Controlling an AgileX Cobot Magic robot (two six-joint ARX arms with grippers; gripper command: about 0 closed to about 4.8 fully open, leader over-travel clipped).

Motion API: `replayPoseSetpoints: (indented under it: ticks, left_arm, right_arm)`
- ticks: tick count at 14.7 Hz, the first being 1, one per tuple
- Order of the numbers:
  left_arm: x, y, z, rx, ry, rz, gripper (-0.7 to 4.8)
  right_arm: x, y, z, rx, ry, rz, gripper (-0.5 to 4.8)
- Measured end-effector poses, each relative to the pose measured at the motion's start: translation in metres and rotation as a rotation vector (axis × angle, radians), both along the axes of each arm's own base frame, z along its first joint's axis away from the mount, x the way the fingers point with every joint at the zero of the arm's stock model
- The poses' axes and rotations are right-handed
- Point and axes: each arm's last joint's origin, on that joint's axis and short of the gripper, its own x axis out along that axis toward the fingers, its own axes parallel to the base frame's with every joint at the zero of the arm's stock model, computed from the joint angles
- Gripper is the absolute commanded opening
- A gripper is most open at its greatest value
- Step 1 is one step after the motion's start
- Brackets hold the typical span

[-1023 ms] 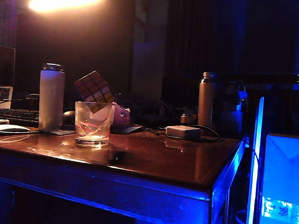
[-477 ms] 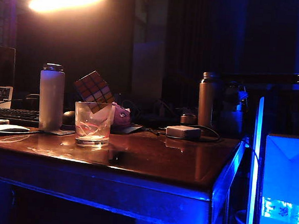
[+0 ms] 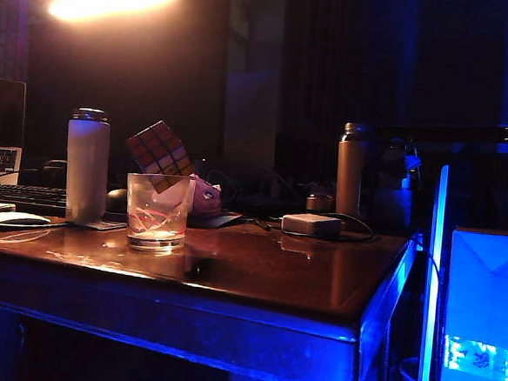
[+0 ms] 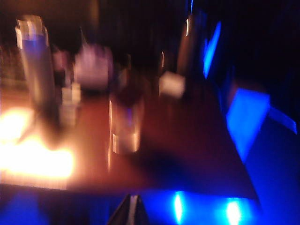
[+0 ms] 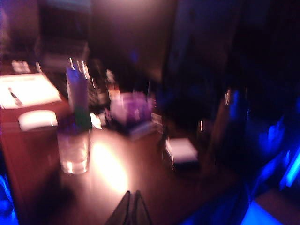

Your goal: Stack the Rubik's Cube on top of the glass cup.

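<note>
Rubik's Cube [image 3: 160, 155] sitting tilted in glass cup [image 3: 157, 211] rim
Left gripper [image 4: 132, 210] & right gripper [image 5: 132, 208] both closed, empty, hanging off table's near edge

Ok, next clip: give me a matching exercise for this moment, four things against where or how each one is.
Things:
1. Rubik's Cube
2. glass cup
3. white bottle
4. right pincer

Places or states:
A. shut, up off the table
B. tilted, one corner down inside the cup's rim
C. upright on the table near its front edge
D. standing just left of the cup in the exterior view

Pairs: 1-B, 2-C, 3-D, 4-A
</note>
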Motion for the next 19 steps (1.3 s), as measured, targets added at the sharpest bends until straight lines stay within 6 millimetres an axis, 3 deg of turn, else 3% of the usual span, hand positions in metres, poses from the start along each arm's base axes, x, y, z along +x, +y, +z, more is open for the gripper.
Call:
replayPoseSetpoints:
  ticks: [4, 8, 14, 19]
  left_arm:
    - [0.042, -0.005, -0.04, 0.0, -0.012, 0.015, -0.03]
    - [0.067, -0.006, -0.079, -0.046, 0.041, 0.107, -0.03]
    - [0.085, -0.008, -0.134, -0.043, 0.146, 0.142, -0.03]
    - [0.087, -0.009, -0.141, 0.078, 0.086, 0.067, -0.03]
  right_arm:
    - [0.014, 0.008, -0.05, -0.033, 0.102, -0.002, -0.01]
    - [0.027, 0.014, -0.085, 0.008, 0.109, -0.056, -0.01]
    - [0.036, 0.018, -0.152, -0.037, 0.256, -0.09, -0.01]
    - [0.036, 0.018, -0.178, -0.061, 0.296, -0.092, -0.01]
